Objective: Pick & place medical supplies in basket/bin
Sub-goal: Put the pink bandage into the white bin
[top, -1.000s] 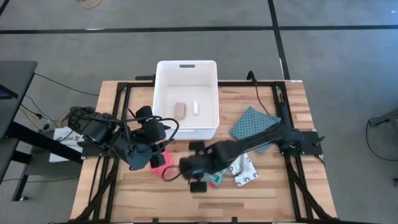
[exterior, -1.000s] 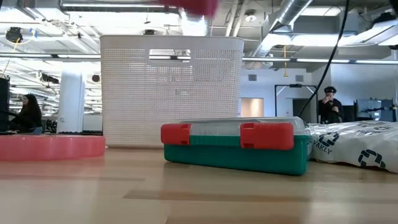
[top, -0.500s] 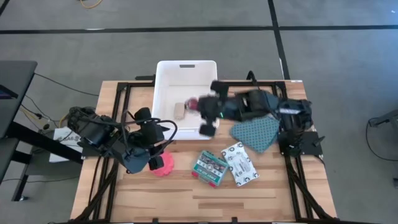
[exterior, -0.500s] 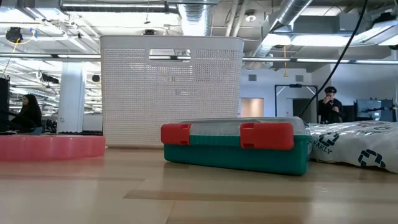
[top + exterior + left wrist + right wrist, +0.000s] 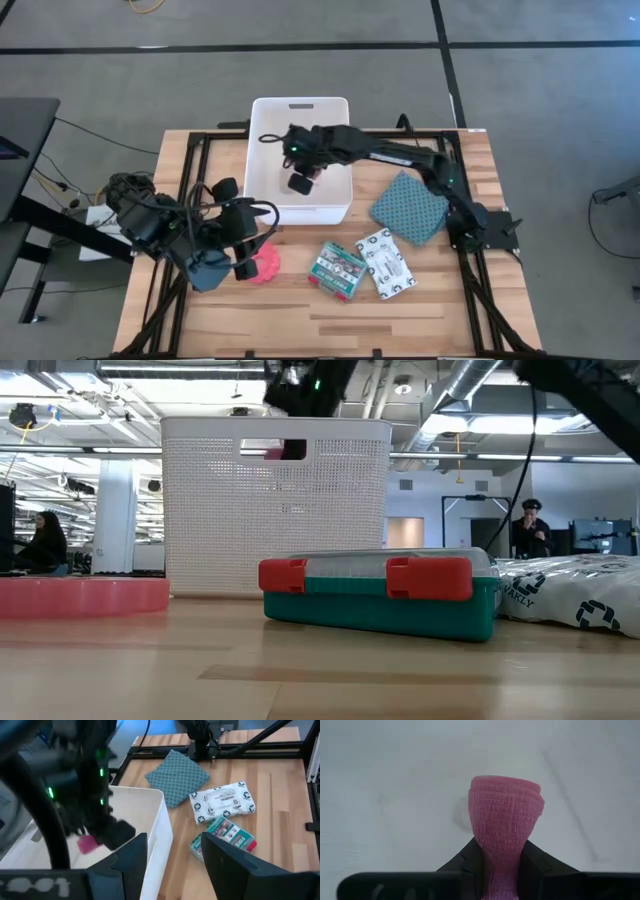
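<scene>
Above the white bin (image 5: 262,120), the right hand (image 5: 502,865) pinches a pink bandage roll (image 5: 505,815) between its fingers.

bin (image 5: 262,130): textured white plastic | table (image 5: 440,310): matt wood | roll (image 5: 505,815): woven pink gauze
</scene>
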